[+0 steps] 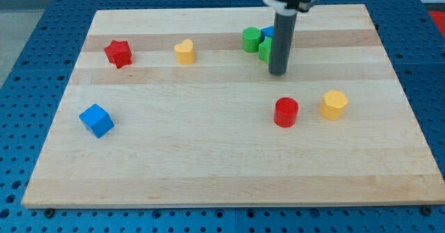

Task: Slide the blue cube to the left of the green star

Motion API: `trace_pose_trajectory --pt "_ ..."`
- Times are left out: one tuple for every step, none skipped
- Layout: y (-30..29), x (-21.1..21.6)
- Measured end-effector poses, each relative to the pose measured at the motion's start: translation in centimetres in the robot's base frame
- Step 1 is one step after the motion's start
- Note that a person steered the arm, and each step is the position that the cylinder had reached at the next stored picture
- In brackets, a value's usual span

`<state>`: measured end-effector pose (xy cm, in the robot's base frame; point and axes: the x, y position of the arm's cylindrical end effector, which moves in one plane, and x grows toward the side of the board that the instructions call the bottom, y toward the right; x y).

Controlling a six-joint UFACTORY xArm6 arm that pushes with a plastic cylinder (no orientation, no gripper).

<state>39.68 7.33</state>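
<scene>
The blue cube (96,119) lies near the board's left edge, low in the view. A green block (265,49), probably the green star, sits near the view's top, partly hidden behind my rod. A green cylinder (251,39) stands just left of it, and a blue block (268,32) peeks out behind. My tip (278,72) rests on the board just below and right of the green star, far right of the blue cube.
A red star (119,53) and a yellow heart (184,51) lie at the upper left. A red cylinder (286,112) and a yellow block (334,104) lie at the lower right. The wooden board (208,170) sits on a blue perforated table.
</scene>
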Motion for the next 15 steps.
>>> trace_pose_trajectory --pt "-5.8 1.1" --pt "-12.0 -0.2" --pt "-20.5 0.6" --pt "-27.0 4.9" --pt "-27.9 9.9" --pt "-25.7 11.4" --pt "-28.2 6.9" --pt "-30.4 1.2" --pt "-37.4 0.8" --pt "-37.8 0.9" --pt "-37.8 1.5" --pt "-37.8 5.0" --pt "-37.8 7.5" --pt "-37.8 9.1" --pt "-37.8 11.0"
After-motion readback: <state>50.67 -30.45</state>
